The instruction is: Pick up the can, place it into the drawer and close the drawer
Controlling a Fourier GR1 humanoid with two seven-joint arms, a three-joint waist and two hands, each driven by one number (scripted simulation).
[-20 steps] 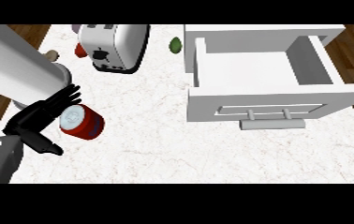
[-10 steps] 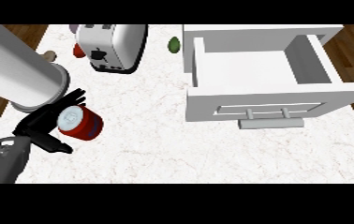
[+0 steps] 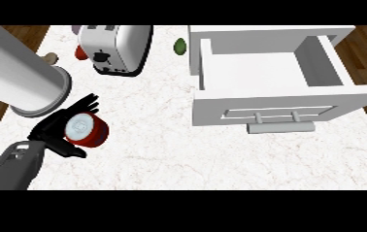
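The left hand [image 3: 57,129] is low at the left side, and its dark fingers [image 3: 84,104] are still open, with the can [image 3: 86,128] between them and the thumb. The can is red with a pale round top. It stands between the open fingers and thumb, not yet gripped. It is still on the desk [image 3: 165,148]. The right hand is not in the view.

A big grey forearm [image 3: 28,83] lies below and to the left of the hand. A toaster [image 3: 114,49] stands further up and a little to the right of the hand. A small green thing [image 3: 180,45] lies past the toaster.

The drawer [image 3: 269,78] is well to the right of the hand and a bit further away. It is pulled open, and nothing shows inside it. Its handle [image 3: 281,127] sticks out on the side nearest the robot.

The step now looks like closing the hand round the can. To do it well, the hand should close round the can before lifting it straight up. Then it should carry the can to the right, high enough to clear the drawer's front wall. It should keep the can upright so it does not slip out. It should let go only when the can is over the middle of the drawer.
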